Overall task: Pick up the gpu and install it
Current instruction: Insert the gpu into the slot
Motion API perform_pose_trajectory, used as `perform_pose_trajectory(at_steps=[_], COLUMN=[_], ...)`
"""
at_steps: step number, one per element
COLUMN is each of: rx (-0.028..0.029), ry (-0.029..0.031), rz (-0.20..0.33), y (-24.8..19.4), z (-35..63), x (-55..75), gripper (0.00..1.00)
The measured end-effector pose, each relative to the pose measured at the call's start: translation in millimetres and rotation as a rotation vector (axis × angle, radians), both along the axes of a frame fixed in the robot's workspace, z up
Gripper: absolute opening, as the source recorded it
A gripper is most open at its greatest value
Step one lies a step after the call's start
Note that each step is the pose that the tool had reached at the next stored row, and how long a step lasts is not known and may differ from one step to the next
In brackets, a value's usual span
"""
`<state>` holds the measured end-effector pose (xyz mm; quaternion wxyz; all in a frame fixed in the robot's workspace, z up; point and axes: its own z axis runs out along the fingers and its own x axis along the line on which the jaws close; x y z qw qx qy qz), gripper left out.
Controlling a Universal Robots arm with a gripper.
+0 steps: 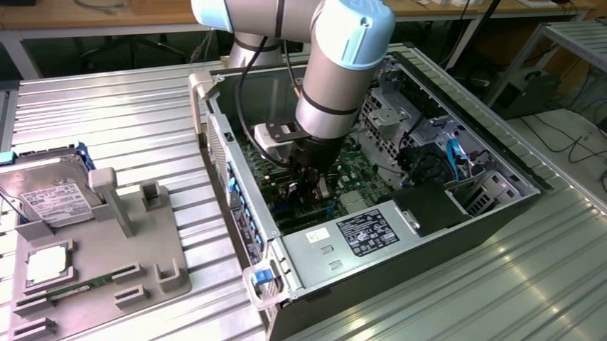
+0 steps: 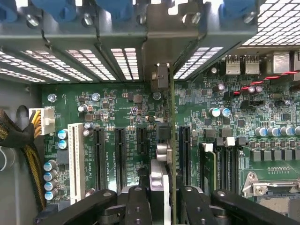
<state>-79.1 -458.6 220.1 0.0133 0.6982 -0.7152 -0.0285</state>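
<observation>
The gpu [image 2: 171, 140], edge-on, stands upright over the motherboard [image 2: 262, 117] slots inside the open computer case [image 1: 493, 153], clamped between the gripper [image 2: 161, 197] fingers. Judged light, rigid, fragile: hold by the board's top edge, clear of components.

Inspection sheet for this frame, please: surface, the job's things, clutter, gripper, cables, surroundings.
Surface: ribbed metal table carrying an open computer case and a grey parts holder.
Job's things: gpu seen edge-on, upright over the motherboard, its bracket end by the rear slot openings.
Clutter: hard drive with white label and a green memory stick on the holder.
Gripper: gripper shut on the gpu, inside the case.
Cables: yellow and black bundle at a white connector; blue cable by the drive bays.
Surroundings: wooden benches behind, cables on the floor.
</observation>
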Motion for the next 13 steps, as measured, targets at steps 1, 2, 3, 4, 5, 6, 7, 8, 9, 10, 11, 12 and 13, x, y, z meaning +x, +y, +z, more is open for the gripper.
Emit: perform_pose_trajectory(at_steps=[1, 2, 3, 4, 5, 6, 7, 8, 9, 10, 11, 12, 13], rx=[-0.0003, -0.0003, -0.0002, -0.0003, -0.0003, -0.0002, -0.0002, -0.0001, -0.0004, -0.0003, -0.0003, -0.0004, -0.0007], ry=[0.0003, 0.0002, 0.0000, 0.0001, 0.0001, 0.0000, -0.0001, -0.0001, 0.0002, -0.0001, -0.0001, -0.0001, -0.0002], rz=[0.000, 0.000, 0.000, 0.000, 0.000, 0.000, 0.000, 0.000, 0.000, 0.000, 0.000, 0.000, 0.000], y=[-0.1, -0.1, 0.0, -0.1, -0.1, -0.1, 0.0, 0.0, -0.1, -0.1, 0.0, 0.0, 0.1], z=[0.1, 0.1, 0.0, 0.1, 0.1, 0.1, 0.3, 0.8, 1.5, 2.3, 3.6, 5.9, 9.7], x=[0.0, -0.1, 0.0, 0.0, 0.0, 0.0, 0.0, 0.0, -0.1, -0.1, 0.0, 0.0, 0.1], gripper=[0.29, 0.29, 0.29, 0.29, 0.29, 0.29, 0.29, 0.29, 0.30, 0.30, 0.36, 0.36, 0.36])
